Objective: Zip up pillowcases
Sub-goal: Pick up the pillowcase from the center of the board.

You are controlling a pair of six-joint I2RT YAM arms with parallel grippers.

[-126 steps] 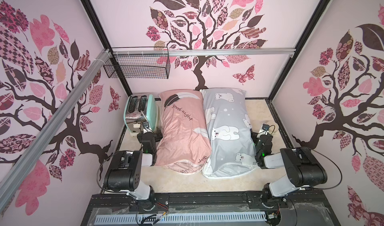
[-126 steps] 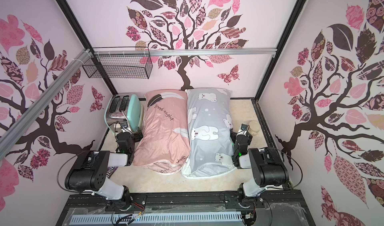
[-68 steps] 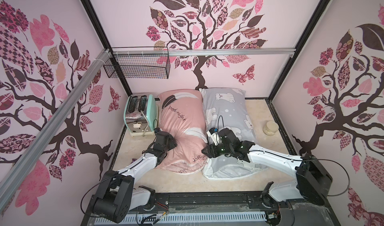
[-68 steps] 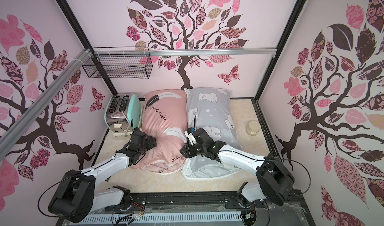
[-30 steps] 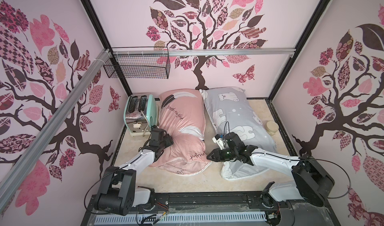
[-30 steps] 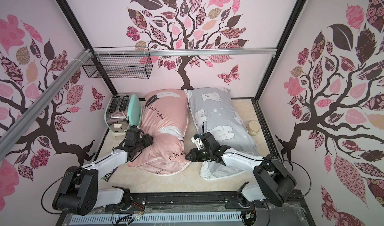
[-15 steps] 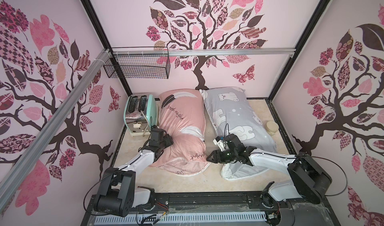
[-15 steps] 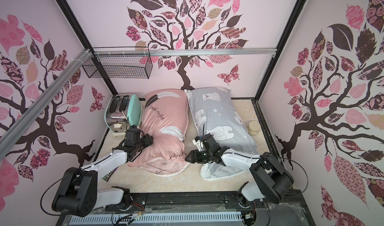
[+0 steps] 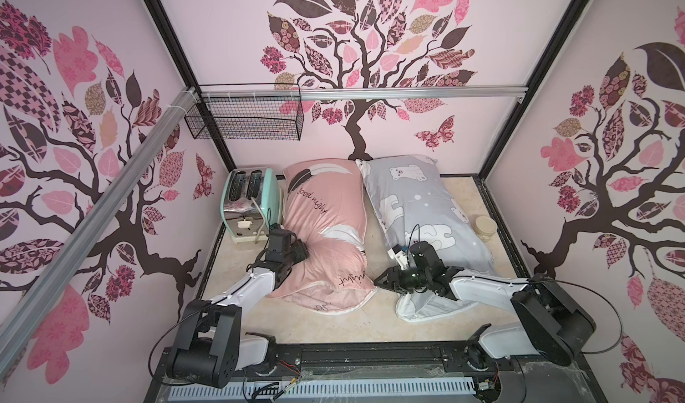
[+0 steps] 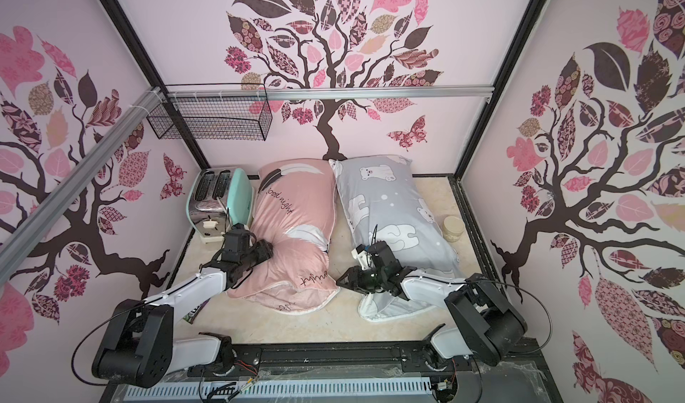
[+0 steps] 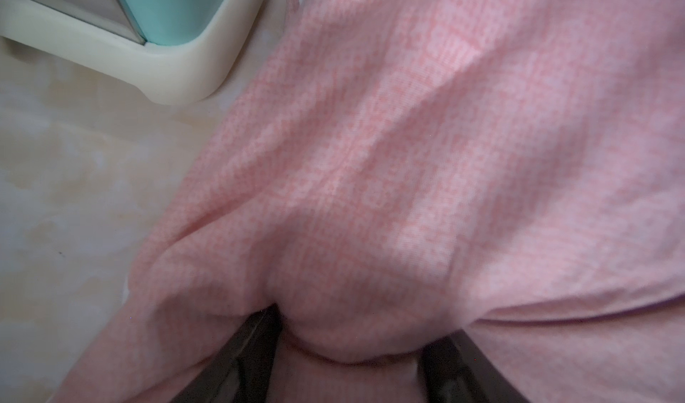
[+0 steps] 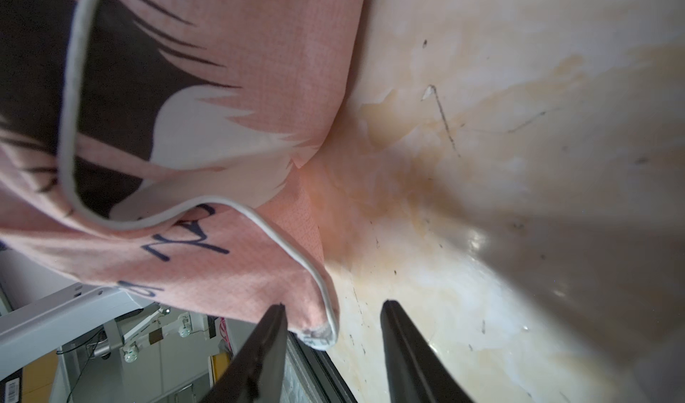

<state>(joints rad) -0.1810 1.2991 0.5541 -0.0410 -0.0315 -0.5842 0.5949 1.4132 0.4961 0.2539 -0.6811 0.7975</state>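
**Two robot claws at a pink pillowcase, with a grey one alongside**

Two plump, soft cloth pillowcases, both edged in white piping, lie on a glossy cream marbled table (image 9: 333, 327). The pink pillowcase (image 9: 326, 216) has a fine weave and is printed with dark and white feathers and script lettering. It lies on the robot's left, just beside a mint and chrome toaster (image 9: 248, 201), and its near end is crumpled. The grey pillowcase (image 9: 426, 201), printed with white polar bears, angles away to the right. The far corners of the two meet, and bare table shows between their near ends.

The left gripper (image 9: 299, 251) presses into the left side of the pink pillowcase. Its wrist view shows black fingers (image 11: 237, 360) set fairly wide, on either side of a thick bulge of pink cloth. The right gripper (image 9: 381, 280) sits low between the pillowcases. Its tapered fingers (image 12: 407, 345) are partly apart around the piped near corner of the pink pillowcase, which touches one finger but is not pinched.
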